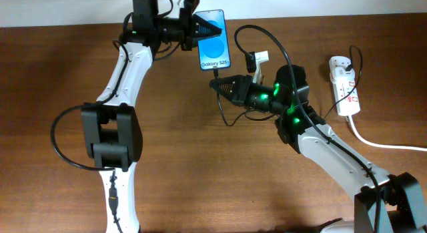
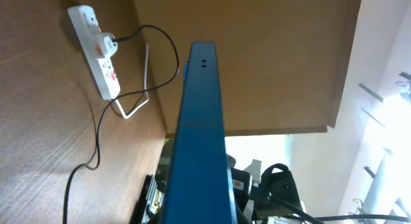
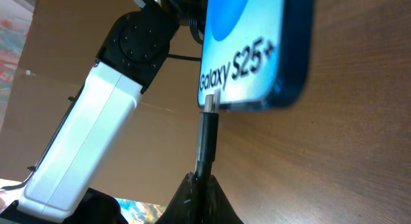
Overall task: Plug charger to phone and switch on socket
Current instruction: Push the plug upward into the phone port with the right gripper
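At phone lower edge, charger tip touching, in right gripper

Overhead downward; both wrists close on phone

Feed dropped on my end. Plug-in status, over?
Left gripper shut on phone. Right gripper shut on charger, tip at phone's bottom edge, metal showing. Socket apart, no gripper on it. Nothing blocking.

Cannot tell whether the socket is on.
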Action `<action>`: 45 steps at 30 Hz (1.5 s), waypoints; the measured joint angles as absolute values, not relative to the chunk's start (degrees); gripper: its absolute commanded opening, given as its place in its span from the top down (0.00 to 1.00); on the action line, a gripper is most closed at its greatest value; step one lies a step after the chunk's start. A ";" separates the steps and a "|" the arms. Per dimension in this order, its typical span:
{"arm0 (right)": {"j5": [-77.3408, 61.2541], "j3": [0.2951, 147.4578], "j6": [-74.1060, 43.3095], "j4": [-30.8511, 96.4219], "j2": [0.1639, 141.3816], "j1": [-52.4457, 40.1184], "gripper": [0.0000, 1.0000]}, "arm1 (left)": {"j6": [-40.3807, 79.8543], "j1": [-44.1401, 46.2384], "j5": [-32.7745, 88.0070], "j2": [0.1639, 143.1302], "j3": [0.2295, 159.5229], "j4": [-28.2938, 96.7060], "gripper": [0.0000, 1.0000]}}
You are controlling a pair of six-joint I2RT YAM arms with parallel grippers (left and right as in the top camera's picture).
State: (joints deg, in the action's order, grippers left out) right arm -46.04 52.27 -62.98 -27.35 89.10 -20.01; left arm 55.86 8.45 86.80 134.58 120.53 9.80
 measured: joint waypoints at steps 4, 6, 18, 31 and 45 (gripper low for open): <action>-46.22 52.27 -63.00 -26.35 89.10 -20.01 0.96 | 55.66 6.68 86.80 134.58 120.53 9.80 1.00; -46.22 52.27 -62.98 -26.17 89.12 -20.01 0.96 | 55.64 6.76 86.80 134.58 120.53 9.80 1.00; -45.98 52.27 -63.00 -25.58 89.12 -20.01 0.96 | 55.72 7.81 86.78 134.58 120.53 10.02 1.00; -45.76 52.27 -63.00 -25.10 89.12 -20.01 0.96 | 55.94 7.97 86.78 134.58 120.53 10.07 1.00; -46.02 52.27 -63.02 -24.91 89.12 -20.01 0.96 | 55.92 9.06 85.38 134.58 120.53 10.04 1.00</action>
